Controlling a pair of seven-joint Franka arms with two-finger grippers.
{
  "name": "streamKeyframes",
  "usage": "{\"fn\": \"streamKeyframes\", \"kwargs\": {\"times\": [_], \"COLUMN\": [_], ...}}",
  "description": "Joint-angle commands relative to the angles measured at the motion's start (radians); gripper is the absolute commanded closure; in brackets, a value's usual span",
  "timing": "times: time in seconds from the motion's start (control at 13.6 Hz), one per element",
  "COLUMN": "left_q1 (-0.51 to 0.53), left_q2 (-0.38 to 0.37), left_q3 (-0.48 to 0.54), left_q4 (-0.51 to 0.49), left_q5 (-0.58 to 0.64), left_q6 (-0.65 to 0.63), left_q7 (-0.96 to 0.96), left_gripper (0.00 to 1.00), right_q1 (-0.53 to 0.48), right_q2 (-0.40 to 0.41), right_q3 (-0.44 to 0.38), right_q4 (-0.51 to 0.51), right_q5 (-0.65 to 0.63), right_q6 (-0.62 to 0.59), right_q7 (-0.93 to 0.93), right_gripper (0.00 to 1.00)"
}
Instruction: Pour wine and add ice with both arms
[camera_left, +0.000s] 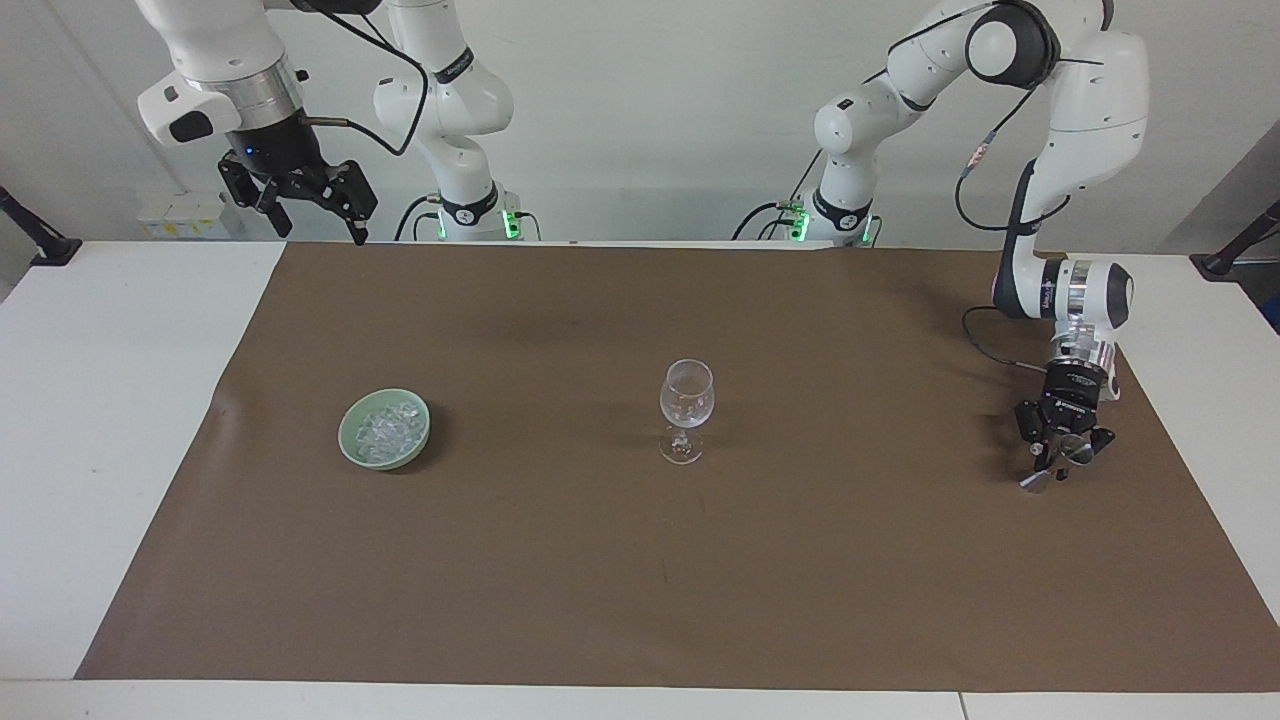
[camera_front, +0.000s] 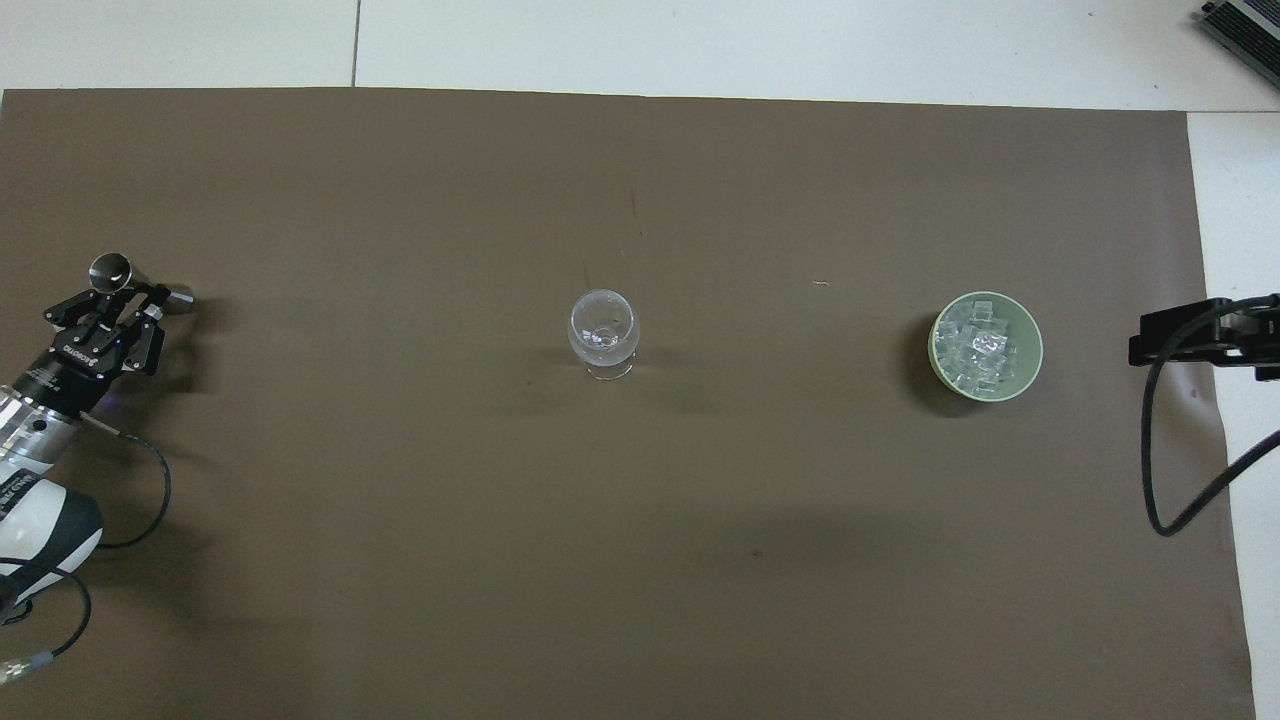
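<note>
A clear stemmed wine glass (camera_left: 686, 405) (camera_front: 603, 332) stands upright mid-mat and looks empty; no wine shows. The ice (camera_left: 386, 428) (camera_front: 982, 343) fills a pale green bowl (camera_left: 352, 447) (camera_front: 1030, 368) toward the right arm's end. My left gripper (camera_left: 1060, 462) (camera_front: 138, 297) is low at the mat, toward the left arm's end, closing on the waist of a small metal jigger (camera_left: 1036, 481) (camera_front: 110, 269) that looks tipped on its side. My right gripper (camera_left: 318, 228) waits open and high over the mat's end beyond the bowl, holding nothing.
A brown mat (camera_left: 640, 560) (camera_front: 640, 560) covers most of the white table (camera_left: 110, 400). Black cable loops hang from the left wrist (camera_front: 150, 500) and beside the bowl at the right arm's end (camera_front: 1160, 470).
</note>
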Motion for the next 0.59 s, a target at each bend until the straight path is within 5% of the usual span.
{"fn": "streamKeyframes", "kwargs": {"times": [0.0, 0.52], "left_q1": [-0.022, -0.031], "left_q2": [-0.001, 0.001], "left_q3": [0.010, 0.012], "left_q4": [-0.006, 0.003], "left_q5": [-0.032, -0.043], "left_q6": [0.001, 0.002], "left_q7": [0.016, 0.015], "left_gripper": [0.76, 0.79], "right_q1": [0.003, 0.004], "right_q2": [-0.013, -0.013], "right_q3": [-0.002, -0.002], "right_q4": [-0.010, -0.010], "right_q5": [0.003, 0.003], "right_q6": [-0.010, -0.010], "right_q7": [-0.006, -0.006], "right_gripper": [0.00, 0.00]}}
